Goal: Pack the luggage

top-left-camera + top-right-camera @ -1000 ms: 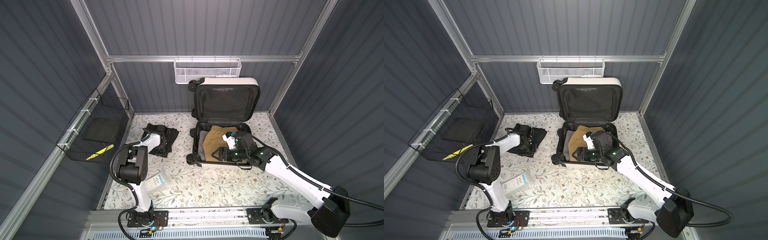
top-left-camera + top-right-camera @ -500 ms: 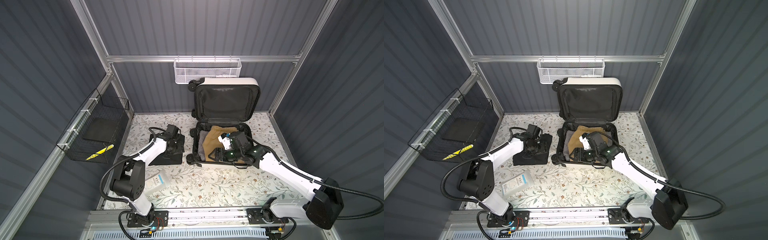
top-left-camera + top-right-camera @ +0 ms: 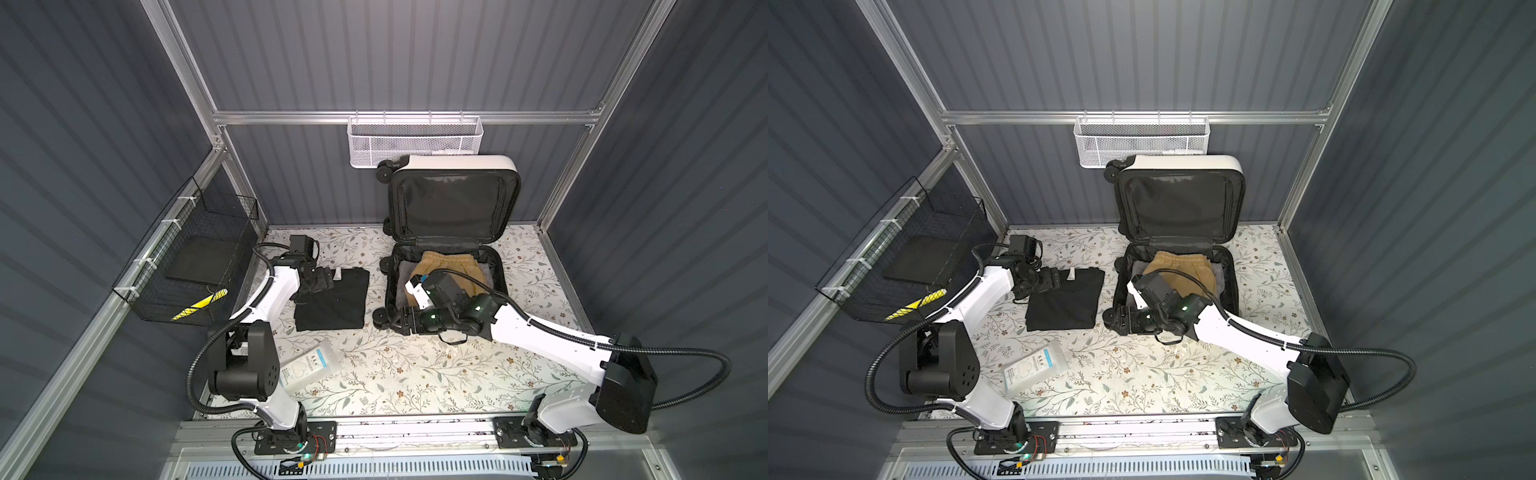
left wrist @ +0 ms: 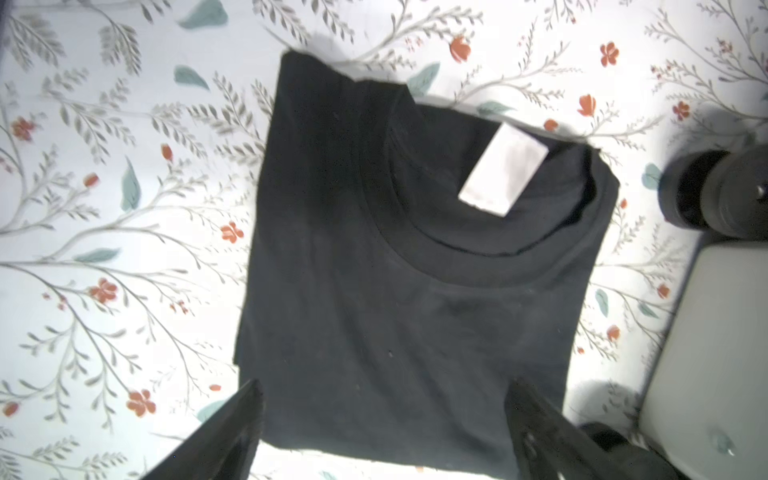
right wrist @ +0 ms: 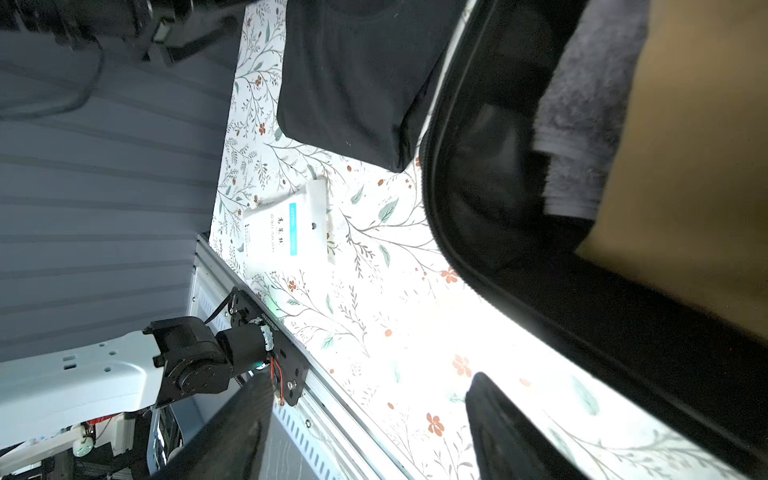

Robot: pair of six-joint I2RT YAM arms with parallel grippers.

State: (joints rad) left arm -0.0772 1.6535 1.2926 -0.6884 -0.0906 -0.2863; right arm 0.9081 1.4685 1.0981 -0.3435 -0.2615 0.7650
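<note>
Partly done. Luggage (image 3: 497,270) open at the back of the bench (image 3: 415,374), lid (image 3: 453,208) upright; tan shorts (image 3: 449,266) and grey towel (image 5: 582,124) already inside.

Left to pack, judging by the bench: 1 folded black shirt (image 3: 332,303) just beside the luggage, 1 white packet (image 3: 309,368) near the front.

Left end effector (image 4: 384,390) wide over the shirt, holding nothing. Right end effector (image 3: 401,322) also wide and empty at the luggage's near corner, perhaps in the shirt's way.

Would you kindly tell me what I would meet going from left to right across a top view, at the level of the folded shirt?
From the left: black wire basket → folded black shirt → luggage, lying open.
</note>
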